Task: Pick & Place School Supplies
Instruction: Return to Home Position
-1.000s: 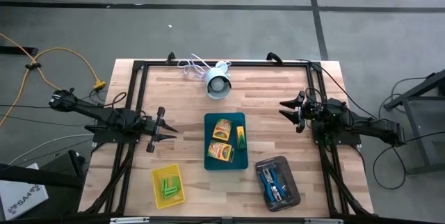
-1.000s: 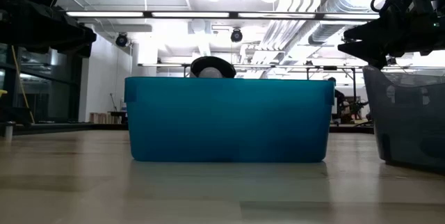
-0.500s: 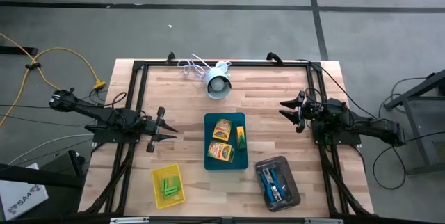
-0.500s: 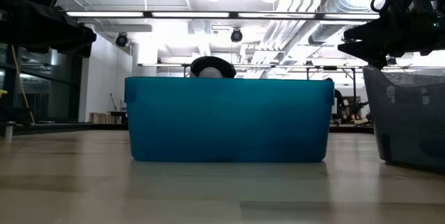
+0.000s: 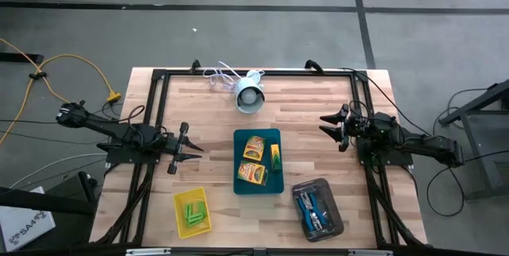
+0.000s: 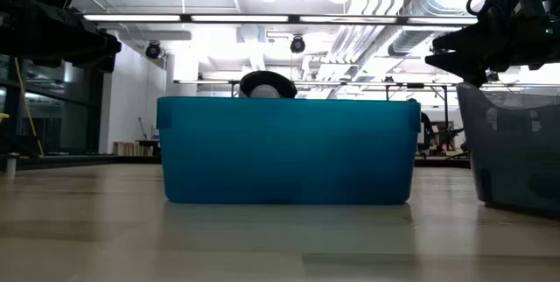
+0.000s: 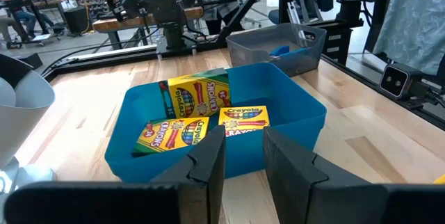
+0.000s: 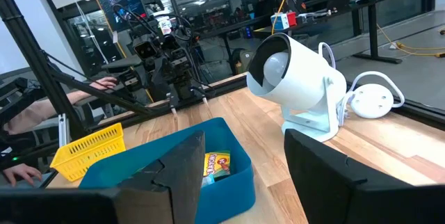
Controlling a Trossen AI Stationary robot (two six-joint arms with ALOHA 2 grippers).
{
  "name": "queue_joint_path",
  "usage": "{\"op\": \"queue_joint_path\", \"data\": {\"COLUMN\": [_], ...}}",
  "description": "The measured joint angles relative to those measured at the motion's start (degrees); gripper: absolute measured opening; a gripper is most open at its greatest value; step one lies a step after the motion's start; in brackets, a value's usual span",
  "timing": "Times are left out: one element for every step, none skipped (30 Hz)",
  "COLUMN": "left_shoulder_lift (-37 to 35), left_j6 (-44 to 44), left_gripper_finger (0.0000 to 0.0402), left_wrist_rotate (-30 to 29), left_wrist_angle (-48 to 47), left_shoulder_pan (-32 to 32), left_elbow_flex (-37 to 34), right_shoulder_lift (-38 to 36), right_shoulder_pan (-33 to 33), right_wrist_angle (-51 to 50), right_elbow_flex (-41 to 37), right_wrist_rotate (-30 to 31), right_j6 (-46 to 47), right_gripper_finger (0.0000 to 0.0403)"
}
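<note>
Yellow-orange crayon boxes [image 5: 254,160] [image 7: 198,97] lie in a teal tray [image 5: 238,186] at the table's middle. Small green blocks [image 5: 192,211] sit in a yellow tray [image 5: 180,202] at the near left. Blue-handled scissors [image 5: 313,208] lie in a dark grey tray [image 5: 334,196] at the near right. My left gripper [image 5: 196,150] [image 7: 243,140] hovers level at the left, pointing at the teal tray, open by a narrow gap with nothing in it. My right gripper [image 5: 326,127] [image 8: 243,161] hovers level at the right, about half open and holding nothing.
A white round device [image 5: 250,95] with a cable stands at the table's far middle. A black frame [image 5: 156,89] runs along the table's edges. In the low view the teal tray [image 6: 284,151] fills the middle and the grey tray [image 6: 516,146] the right.
</note>
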Motion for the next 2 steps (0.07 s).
{"op": "queue_joint_path", "data": {"left_shoulder_lift": [0.0,0.02], "left_j6": [0.0,0.0], "left_gripper_finger": [0.009,0.009], "left_wrist_rotate": [0.0,0.0], "left_wrist_angle": [0.0,-0.02], "left_shoulder_pan": [-0.02,-0.02], "left_elbow_flex": [0.0,0.0], "right_shoulder_lift": [-0.01,-0.01], "right_shoulder_pan": [-0.01,0.0], "right_wrist_angle": [0.0,0.0], "right_elbow_flex": [-0.01,-0.01], "right_wrist_rotate": [0.0,0.0], "right_j6": [-0.01,0.01], "right_gripper_finger": [0.019,0.019]}}
